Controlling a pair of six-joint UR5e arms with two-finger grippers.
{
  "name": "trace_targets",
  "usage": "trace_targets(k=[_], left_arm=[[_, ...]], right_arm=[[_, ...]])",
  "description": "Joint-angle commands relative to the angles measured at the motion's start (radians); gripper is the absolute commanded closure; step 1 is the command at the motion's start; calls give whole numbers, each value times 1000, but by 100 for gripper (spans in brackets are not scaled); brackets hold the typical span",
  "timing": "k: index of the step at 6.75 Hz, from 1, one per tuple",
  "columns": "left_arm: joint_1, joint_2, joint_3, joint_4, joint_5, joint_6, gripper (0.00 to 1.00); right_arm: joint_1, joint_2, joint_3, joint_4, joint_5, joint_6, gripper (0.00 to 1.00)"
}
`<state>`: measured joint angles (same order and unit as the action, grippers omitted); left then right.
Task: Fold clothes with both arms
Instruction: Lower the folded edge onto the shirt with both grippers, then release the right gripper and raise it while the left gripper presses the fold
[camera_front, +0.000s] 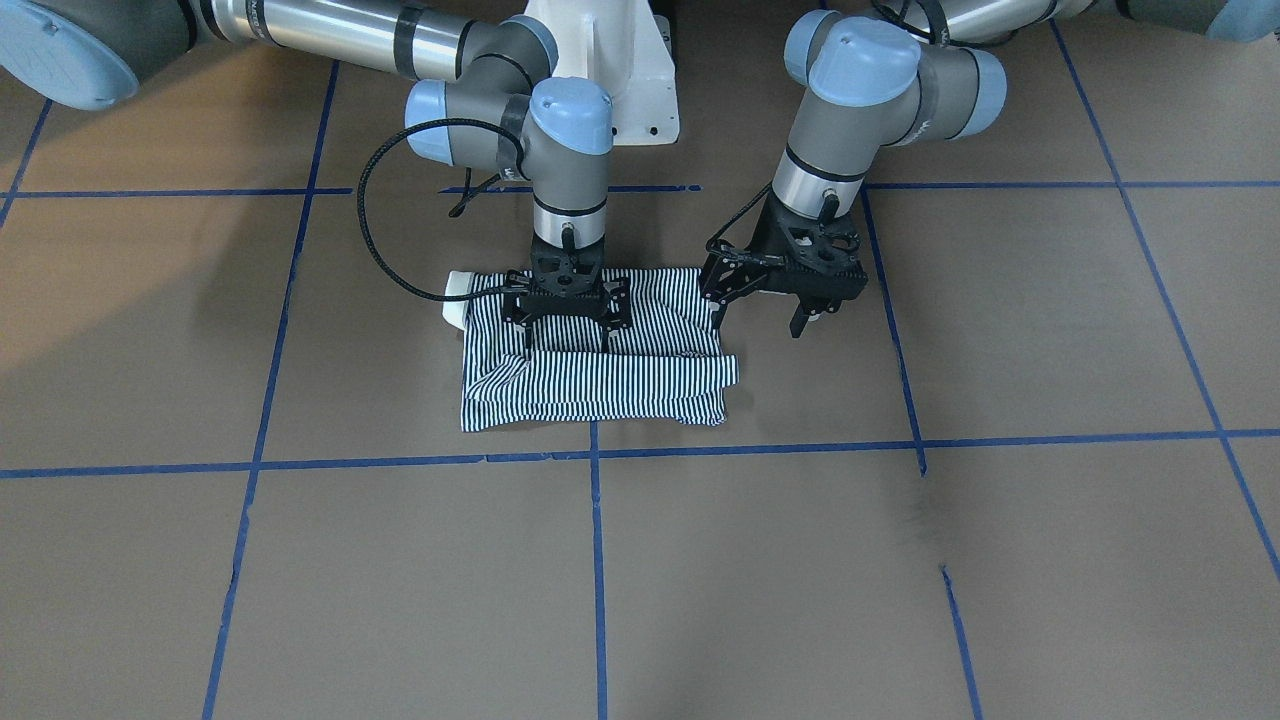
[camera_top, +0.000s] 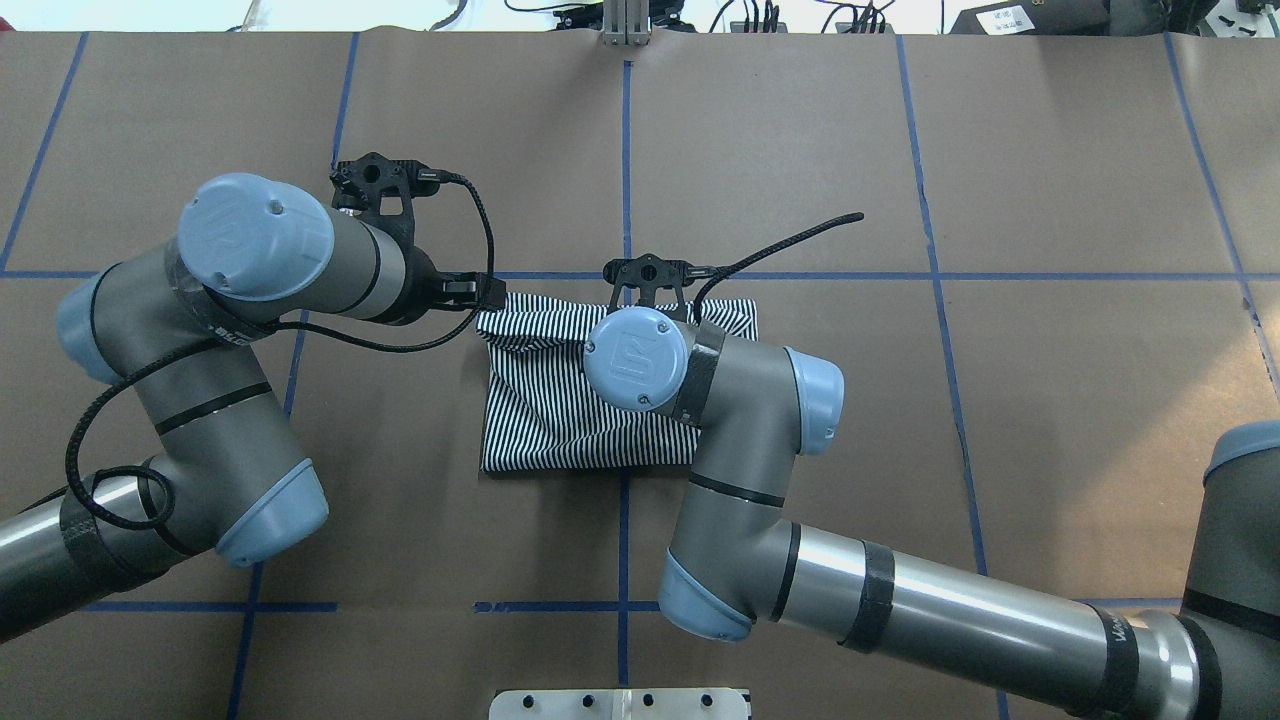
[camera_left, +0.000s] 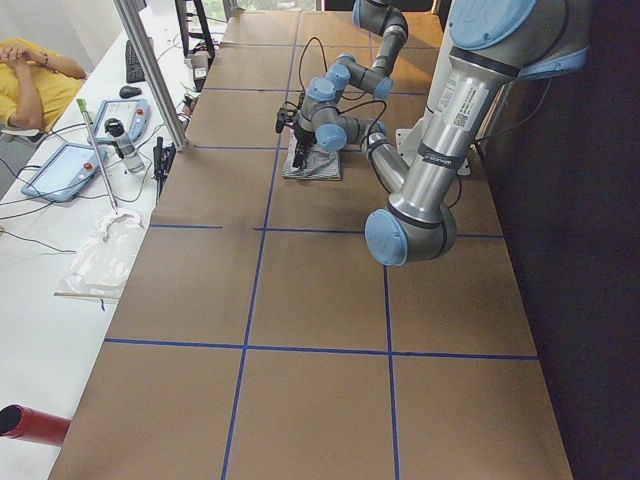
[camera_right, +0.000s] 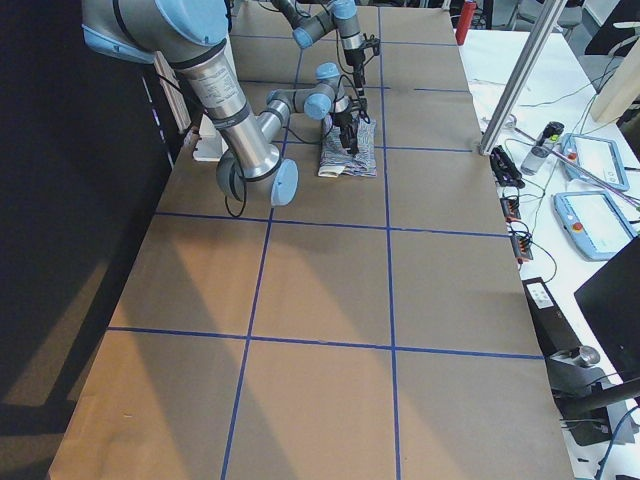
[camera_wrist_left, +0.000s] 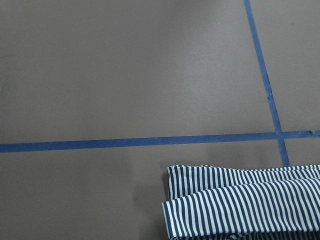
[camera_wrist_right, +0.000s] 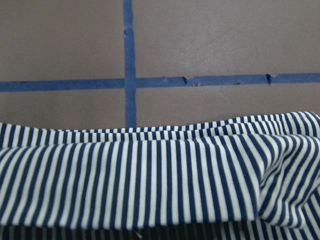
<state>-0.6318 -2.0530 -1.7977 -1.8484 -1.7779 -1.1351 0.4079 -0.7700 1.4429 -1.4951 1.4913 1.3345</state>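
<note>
The striped polo shirt lies folded into a rough rectangle on the brown table, its cream collar poking out at one end. It also shows in the overhead view and both wrist views. My right gripper points straight down over the shirt's robot-side half. It is open, with its fingertips at the cloth. In the overhead view my right wrist hides it. My left gripper is open and empty, just off the shirt's edge at the end away from the collar, and it also shows in the overhead view.
Blue tape lines divide the table into squares. The white pedestal base stands behind the shirt. A side bench with teach pendants and a seated person runs along the far edge.
</note>
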Motion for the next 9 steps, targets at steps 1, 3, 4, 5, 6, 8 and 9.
trace_targets(k=[1, 3, 4, 5, 6, 8, 9], left_arm=[[1, 1, 0, 0, 0, 0, 0], [1, 1, 0, 0, 0, 0, 0], [1, 1, 0, 0, 0, -2, 0], [3, 2, 0, 0, 0, -2, 0], [3, 2, 0, 0, 0, -3, 0], [29, -19, 44, 12, 3, -66, 0], [49, -60, 114, 5, 8, -112, 0]], right_arm=[[46, 72, -114, 4, 1, -11, 0], [145, 104, -197, 7, 33, -91, 0], [199, 119, -231, 7, 85, -134, 0], [241, 121, -240, 7, 143, -155, 0], [255, 123, -239, 7, 171, -170, 0], [256, 117, -193, 10, 227, -172, 0], [256, 100, -165, 10, 231, -173, 0]])
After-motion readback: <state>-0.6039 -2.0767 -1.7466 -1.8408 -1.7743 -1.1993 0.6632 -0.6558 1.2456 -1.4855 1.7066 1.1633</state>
